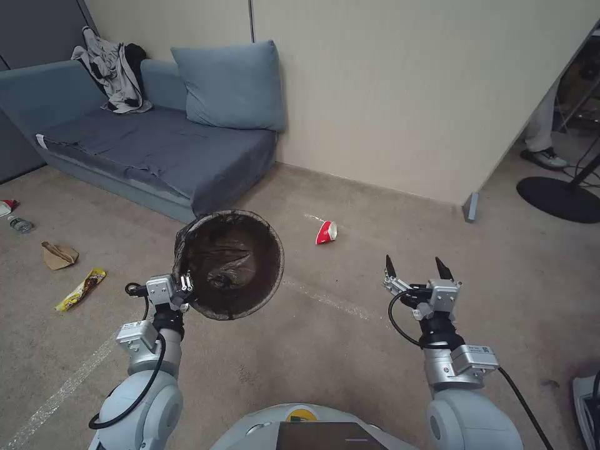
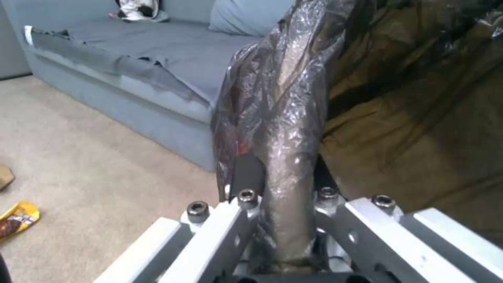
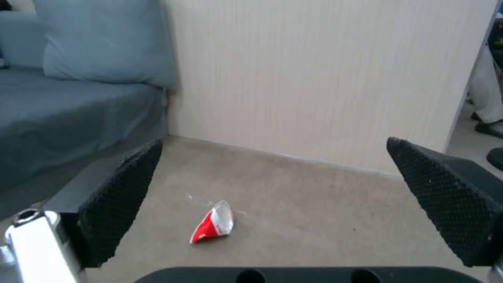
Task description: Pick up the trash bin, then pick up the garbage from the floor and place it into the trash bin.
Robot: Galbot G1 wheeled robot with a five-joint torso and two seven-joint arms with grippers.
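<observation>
Beige carpet [image 1: 350, 350] covers the floor of a room with a cream wall [image 1: 406, 94] and a blue-grey sofa [image 1: 156, 150] set against it. 1 blue cushion [image 1: 231, 84] leans at the sofa's end nearest the wall corner, and a heap of clothes [image 1: 112, 69] lies at its far end.

On the head view's left side, the left gripper [image 1: 185, 289] holds the trash bin [image 1: 228, 262] lifted off the carpet in front of the sofa, tipped so its dark bag-lined mouth faces the camera. The left wrist view shows its fingers [image 2: 246, 177] clamped tight on the bin's rim, 1 on each side, with the crinkled liner bag [image 2: 283, 118] pinched between them.

The right gripper [image 1: 417, 267] hangs above bare carpet, well apart from the bin on the side away from the sofa. Its 2 black fingers [image 3: 120, 196] are spread wide and hold nothing.

A crushed red-and-white paper cup [image 1: 325, 232] lies on its side on the carpet between the sofa's end and the right gripper, near the wall; the right wrist view frames the cup [image 3: 212, 224] between the spread fingers, farther off.

More litter lies on the carpet beyond the sofa's front edge, on the bin's other side: a yellow snack wrapper [image 1: 81, 289], a crumpled brown paper bag [image 1: 59, 255], and a small bottle [image 1: 20, 224] just beside a red-and-white scrap [image 1: 7, 206].
</observation>
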